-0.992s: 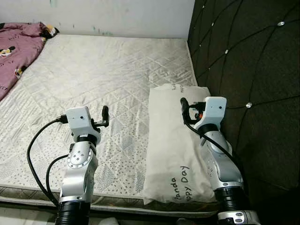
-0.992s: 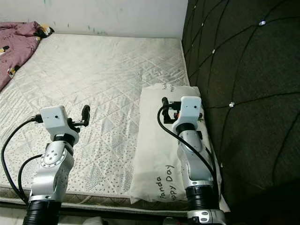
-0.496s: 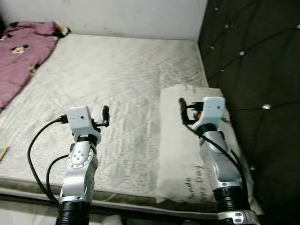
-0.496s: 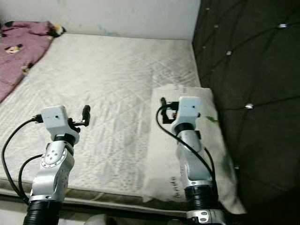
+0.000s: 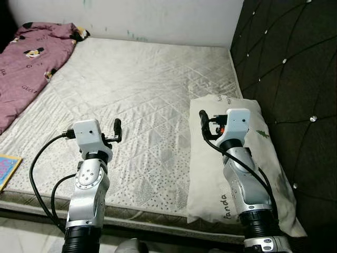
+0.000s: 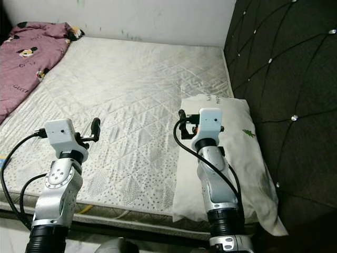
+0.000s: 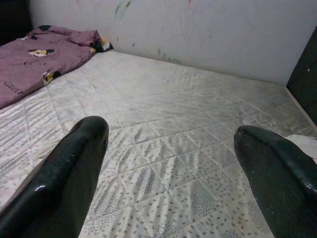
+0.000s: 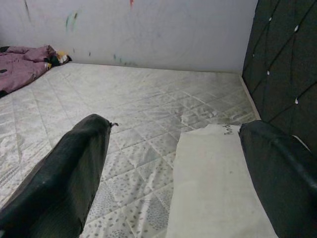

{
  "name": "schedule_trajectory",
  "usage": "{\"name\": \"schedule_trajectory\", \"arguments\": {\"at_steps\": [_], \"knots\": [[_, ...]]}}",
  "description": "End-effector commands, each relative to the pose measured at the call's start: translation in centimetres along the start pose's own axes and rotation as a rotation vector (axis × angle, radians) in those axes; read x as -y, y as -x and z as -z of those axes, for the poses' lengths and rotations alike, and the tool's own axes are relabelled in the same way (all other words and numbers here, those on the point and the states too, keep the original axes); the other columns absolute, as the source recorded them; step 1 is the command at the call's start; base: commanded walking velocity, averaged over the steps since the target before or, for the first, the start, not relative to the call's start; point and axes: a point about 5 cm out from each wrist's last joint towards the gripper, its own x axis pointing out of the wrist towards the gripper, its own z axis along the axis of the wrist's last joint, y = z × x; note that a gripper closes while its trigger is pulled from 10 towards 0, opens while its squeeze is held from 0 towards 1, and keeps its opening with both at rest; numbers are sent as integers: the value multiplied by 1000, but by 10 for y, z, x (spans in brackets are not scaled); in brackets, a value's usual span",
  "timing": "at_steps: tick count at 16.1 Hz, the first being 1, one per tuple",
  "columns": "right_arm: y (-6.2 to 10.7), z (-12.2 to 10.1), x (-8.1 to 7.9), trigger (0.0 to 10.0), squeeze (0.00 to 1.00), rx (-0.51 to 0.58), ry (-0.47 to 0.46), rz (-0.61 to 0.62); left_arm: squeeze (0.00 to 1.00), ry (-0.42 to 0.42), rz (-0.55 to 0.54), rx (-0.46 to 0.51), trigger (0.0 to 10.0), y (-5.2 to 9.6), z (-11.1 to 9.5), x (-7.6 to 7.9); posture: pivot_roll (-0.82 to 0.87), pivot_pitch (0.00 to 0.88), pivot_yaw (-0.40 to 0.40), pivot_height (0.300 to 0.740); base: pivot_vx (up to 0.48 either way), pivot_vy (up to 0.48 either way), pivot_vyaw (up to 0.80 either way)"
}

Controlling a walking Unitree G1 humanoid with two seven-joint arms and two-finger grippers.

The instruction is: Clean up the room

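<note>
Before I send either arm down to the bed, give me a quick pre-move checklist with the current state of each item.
1. Left gripper open, nothing held: ok.
2. Right gripper open, nothing held: ok.
3. Pillow lying flat against the headboard, under the right arm: ok.
4. Purple blanket bunched at the mattress's far left side, beyond the left gripper: not ok, not tidied.
5. Colourful flat item at the mattress's near left edge, what it is: cannot tell.
6. Both grippers held above the mattress, touching nothing: ok.

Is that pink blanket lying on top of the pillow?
No, the pink blanket lies at the mattress's far left, apart from the pillow.
</note>
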Motion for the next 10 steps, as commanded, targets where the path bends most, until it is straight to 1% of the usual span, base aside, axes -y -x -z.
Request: {"name": "schedule_trajectory", "arguments": {"at_steps": [1,7,10], "knots": [[-3,-6,1,10000,0,22,0,5,0,0,5,1,10000,-1,-2,1,-59,0,28,740,0,379,0],[-3,-5,1,10000,0,19,5,2,0,2,4,2,10000,-1,-2,1,-60,0,28,740,0,423,0],[-3,-5,1,10000,0,17,8,1,0,3,5,0,10000,-2,-1,1,-61,0,26,740,0,480,0]]}}
